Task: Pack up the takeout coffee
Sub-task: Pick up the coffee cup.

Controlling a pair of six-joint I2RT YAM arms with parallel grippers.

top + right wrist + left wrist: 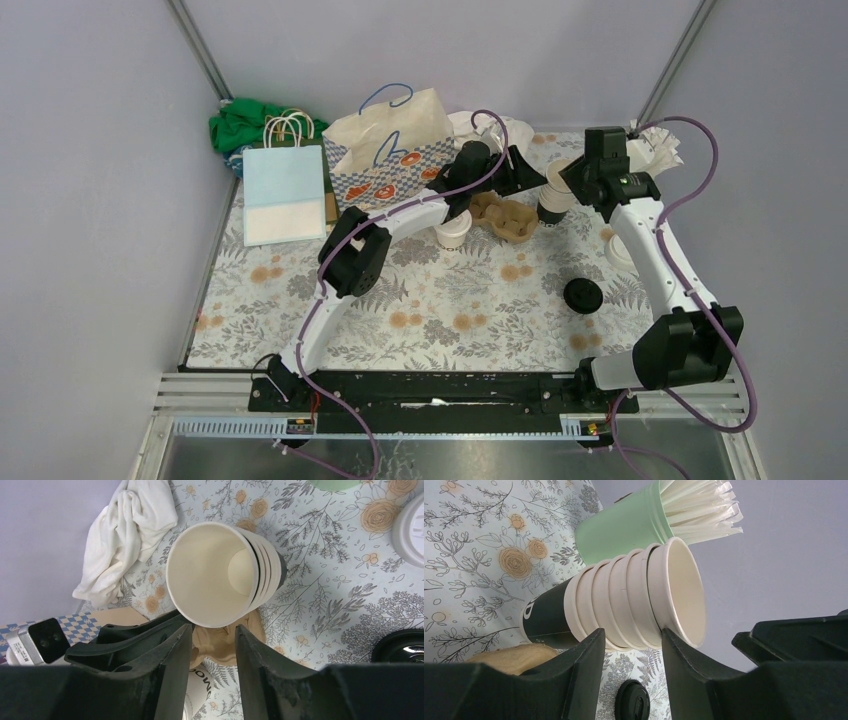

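Arms both reach to the far right of the table (440,310), converging on one stack of nested paper cups (552,200) that stands upright just right of the cardboard carrier (505,218). Left arm: elbow raised over the table's left half, forearm stretched rightward and low, wrist rolled so the stack lies sideways in its wrist view. Left gripper (631,639): jaws apart, fingertips against the side of the stack at the rims; cannot tell whether they pinch it. Right arm: elbow at the near right edge, forearm rising toward the back, wrist bent down over the stack. Right gripper (212,630): jaws parted, the top cup's rim just at the fingertips, nothing clamped. Bottom cup of the stack is dark with lettering. One lidded cup (452,235) stands left of the carrier. Mint-green tumbler (624,530) of straws sits to the right of the stack.
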